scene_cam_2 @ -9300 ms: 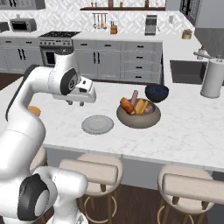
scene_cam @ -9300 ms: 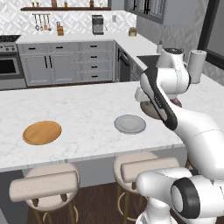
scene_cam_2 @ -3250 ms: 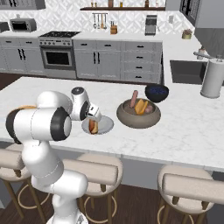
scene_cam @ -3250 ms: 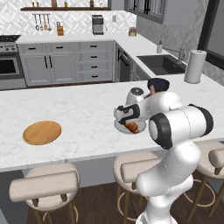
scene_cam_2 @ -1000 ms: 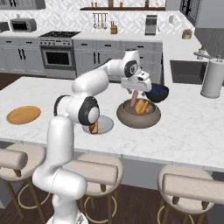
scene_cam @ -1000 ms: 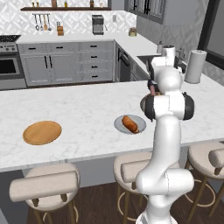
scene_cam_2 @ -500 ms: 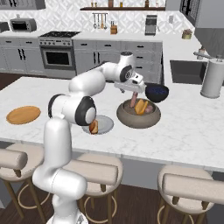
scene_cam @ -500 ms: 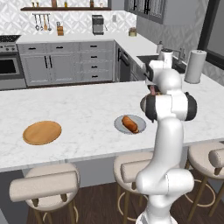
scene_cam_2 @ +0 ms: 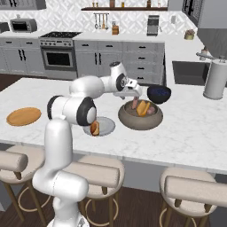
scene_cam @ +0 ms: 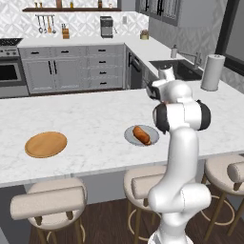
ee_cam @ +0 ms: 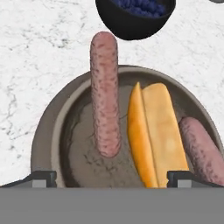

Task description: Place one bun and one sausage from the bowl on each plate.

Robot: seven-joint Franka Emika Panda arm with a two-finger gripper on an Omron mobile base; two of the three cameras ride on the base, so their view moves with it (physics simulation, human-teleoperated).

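The brownish-grey bowl (scene_cam_2: 128, 119) (ee_cam: 43, 131) holds a long sausage (ee_cam: 105, 92) (scene_cam_2: 134, 104) leaning over its rim, a bun (ee_cam: 153, 131) (scene_cam_2: 142, 107) and a second sausage (ee_cam: 199, 148) (scene_cam_2: 152, 110). My gripper (scene_cam_2: 135, 94) (ee_cam: 112, 177) hangs open just above the bowl, its fingertips (ee_cam: 41, 177) spread to either side of the first sausage and the bun, touching nothing. Another bun (scene_cam: 141, 135) (scene_cam_2: 94, 128) lies on the light grey plate (scene_cam: 129, 138) (scene_cam_2: 106, 126). The orange-tan wood plate (scene_cam: 45, 144) (scene_cam_2: 24, 116) is bare.
A dark blue bowl (scene_cam_2: 159, 93) (ee_cam: 135, 13) stands close behind the big bowl. A paper towel roll (scene_cam_2: 215, 80) (scene_cam: 212, 72) is at the counter's right end by the sink. Stools line the near edge.
The arm has swung from the grey plate, where it left a bun, back to the bowl. In the last second the open hand has sunk a little closer over it.
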